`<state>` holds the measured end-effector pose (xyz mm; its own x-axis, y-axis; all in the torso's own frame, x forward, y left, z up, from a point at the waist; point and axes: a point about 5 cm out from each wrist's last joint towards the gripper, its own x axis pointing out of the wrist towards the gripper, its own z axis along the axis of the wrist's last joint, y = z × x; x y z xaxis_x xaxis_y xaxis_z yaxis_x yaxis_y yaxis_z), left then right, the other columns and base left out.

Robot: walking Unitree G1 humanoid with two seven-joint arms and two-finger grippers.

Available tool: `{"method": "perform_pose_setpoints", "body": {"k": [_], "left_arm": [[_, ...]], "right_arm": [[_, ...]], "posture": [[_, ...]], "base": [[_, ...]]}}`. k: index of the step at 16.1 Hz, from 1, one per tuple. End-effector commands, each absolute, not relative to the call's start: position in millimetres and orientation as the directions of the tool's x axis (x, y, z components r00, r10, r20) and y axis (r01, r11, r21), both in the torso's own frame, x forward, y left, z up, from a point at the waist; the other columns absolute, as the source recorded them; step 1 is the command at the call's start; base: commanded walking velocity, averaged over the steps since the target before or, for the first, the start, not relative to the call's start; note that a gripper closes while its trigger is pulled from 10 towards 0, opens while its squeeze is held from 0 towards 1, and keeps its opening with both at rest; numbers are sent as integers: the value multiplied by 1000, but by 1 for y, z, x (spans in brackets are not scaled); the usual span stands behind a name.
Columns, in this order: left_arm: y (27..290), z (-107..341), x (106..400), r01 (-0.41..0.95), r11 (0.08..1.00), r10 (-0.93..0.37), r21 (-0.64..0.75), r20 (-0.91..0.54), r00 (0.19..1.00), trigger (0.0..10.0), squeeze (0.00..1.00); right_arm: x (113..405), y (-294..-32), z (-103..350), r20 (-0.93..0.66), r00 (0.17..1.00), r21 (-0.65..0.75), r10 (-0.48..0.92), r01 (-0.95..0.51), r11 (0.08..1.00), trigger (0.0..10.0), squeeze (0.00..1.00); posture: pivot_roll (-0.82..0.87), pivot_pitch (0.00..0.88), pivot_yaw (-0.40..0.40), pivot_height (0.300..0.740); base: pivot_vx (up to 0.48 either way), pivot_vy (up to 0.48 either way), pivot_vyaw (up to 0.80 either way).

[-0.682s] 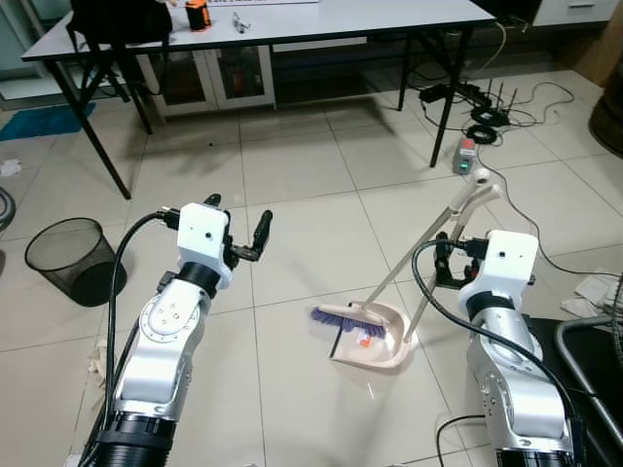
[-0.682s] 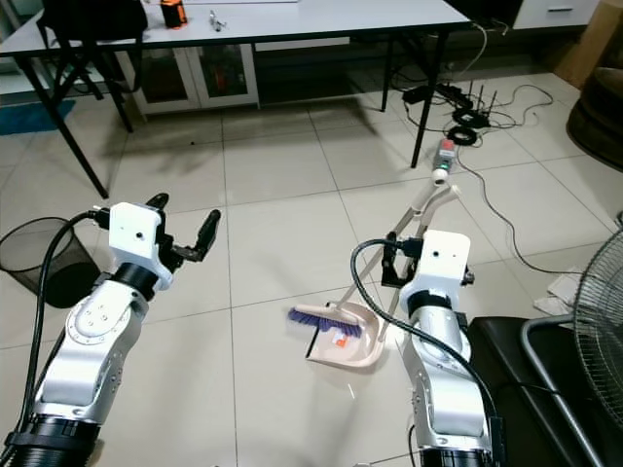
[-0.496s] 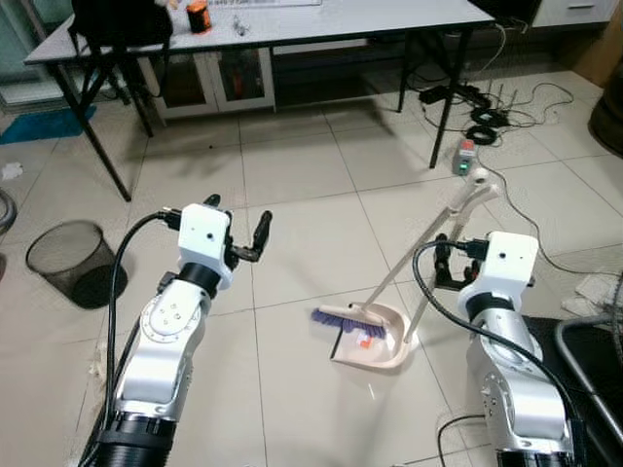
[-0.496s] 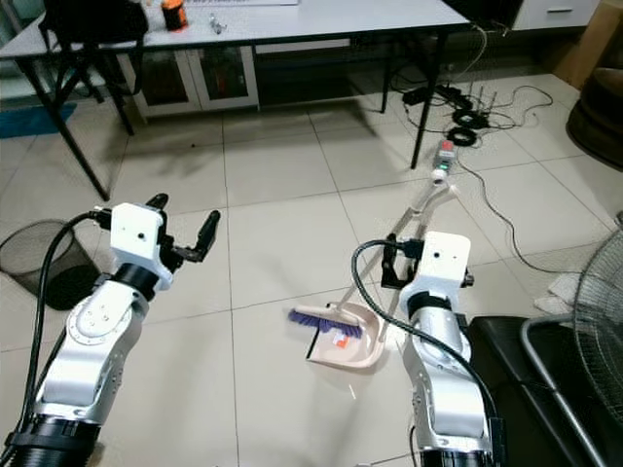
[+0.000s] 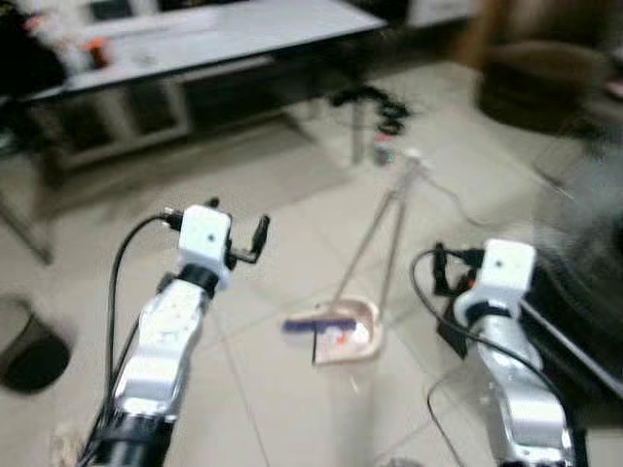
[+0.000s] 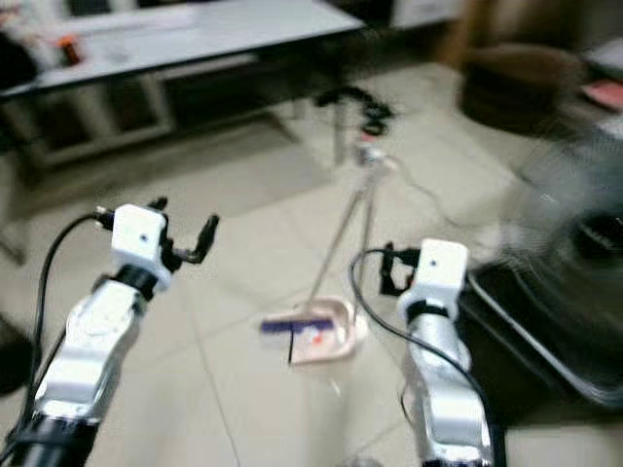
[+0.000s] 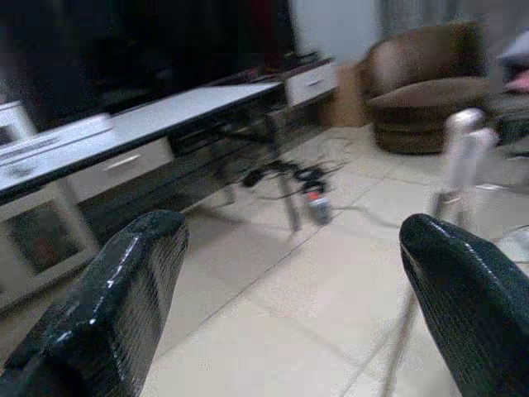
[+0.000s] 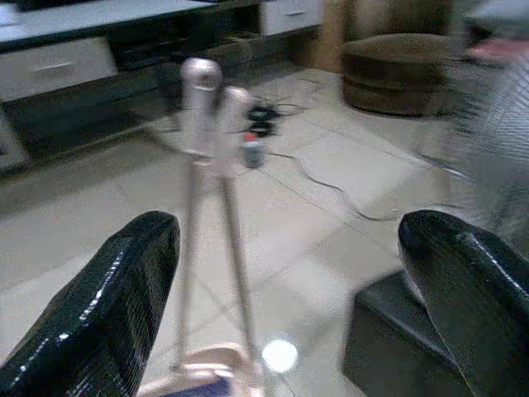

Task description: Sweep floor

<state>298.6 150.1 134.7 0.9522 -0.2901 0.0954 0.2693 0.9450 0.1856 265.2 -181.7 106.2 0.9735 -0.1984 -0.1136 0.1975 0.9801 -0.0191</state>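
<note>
Blur softens both eye views. In the left eye view we see the dustpan (image 5: 343, 336) on the tiled floor (image 5: 292, 195) at lower centre, the broom (image 5: 310, 325) head resting in it, both handles leaning up toward the upper right. Our left gripper (image 5: 245, 236) hangs left of centre, fingers spread and holding nothing; our right gripper (image 5: 444, 270) sits right of the pan, its fingers too blurred to tell. A desk (image 5: 195, 39) crosses the top.

In the left wrist view, our fingers (image 7: 107, 306) stand wide apart over bare tiles.

In the right wrist view, our fingers (image 8: 99, 298) are spread, with the two handle tops (image 8: 211, 99) upright between them, untouched.
</note>
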Motion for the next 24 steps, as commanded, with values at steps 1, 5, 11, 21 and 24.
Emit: {"method": "perform_pose_setpoints", "body": {"k": [1,5,11,21,24], "left_arm": [[153,132,299,268,942,-289,205,80,954,10000,0],[153,131,300,268,940,-288,211,70,955,10000,0],[151,130,307,255,942,-274,216,62,960,10000,0],[154,126,314,239,945,-255,224,42,966,10000,0],[156,127,316,206,953,-223,220,55,973,10000,0]], "right_arm": [[266,-181,110,-102,974,-27,-204,203,979,10000,0],[266,-183,107,-114,969,-24,-221,220,975,10000,0],[270,-185,108,-113,965,-28,-238,237,971,10000,0],[278,-184,108,-123,964,-41,-236,233,972,10000,0],[283,-183,110,-123,968,-53,-217,212,976,10000,0]], "posture": [[-171,0,99,740],[-169,0,101,740],[-160,2,93,740],[-159,0,91,740],[-152,0,65,740]], "base": [[0,394,-800],[0,397,-800],[0,402,-800],[0,468,-800],[0,476,-729]]}}
